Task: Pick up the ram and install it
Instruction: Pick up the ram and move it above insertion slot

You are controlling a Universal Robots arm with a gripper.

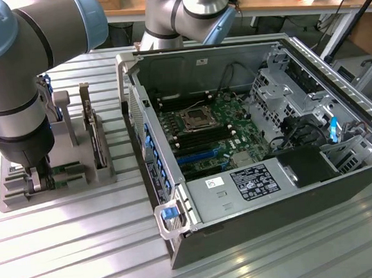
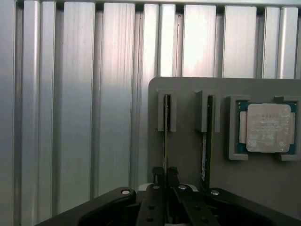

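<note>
The ram stands on edge in a slot of the grey holder; it looks like a thin dark strip. My gripper is down over its middle, one finger pressed to each side of the stick, shut on it. A second stick just like it stands in the neighbouring slot, untouched. In the exterior view my gripper reaches down into the holder at the exterior view's left, and the arm hides part of the sticks there.
A square silver processor chip lies in a pocket of the holder. A dark expansion card stands upright beside the arm. The open computer case sits to the exterior view's right, its motherboard memory slots exposed. The table is ribbed metal.
</note>
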